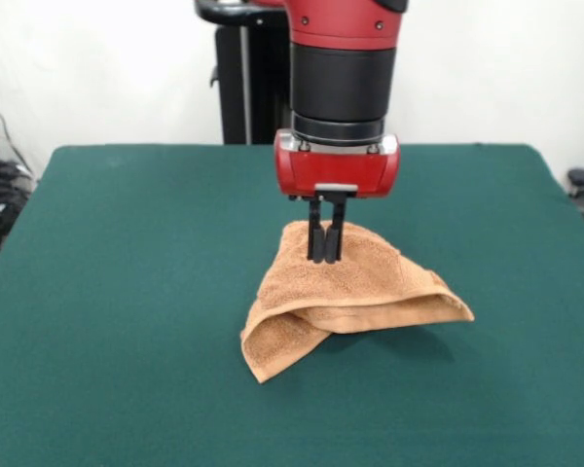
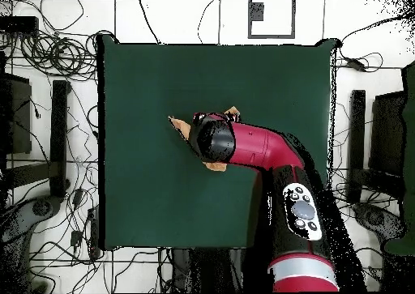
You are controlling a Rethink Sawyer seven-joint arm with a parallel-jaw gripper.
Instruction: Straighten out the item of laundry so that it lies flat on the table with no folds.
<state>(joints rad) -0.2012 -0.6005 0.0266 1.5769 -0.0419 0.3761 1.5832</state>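
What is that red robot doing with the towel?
The robot's gripper is resting closed against the orange towel near its top, and that part stands up by itself like a little tent. The rest of the towel droops onto the green table in folds, one corner sticking out toward the front. So the towel is not flat yet. From above, the arm covers most of it.

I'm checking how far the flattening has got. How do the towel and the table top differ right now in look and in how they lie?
The towel is orange-tan and looped terry; the table is dark green and smooth. The towel is far smaller than the table. The towel is folded over and heaped up into a peak where the gripper rests against it, while the table top lies flat. Both are cloth surfaces.
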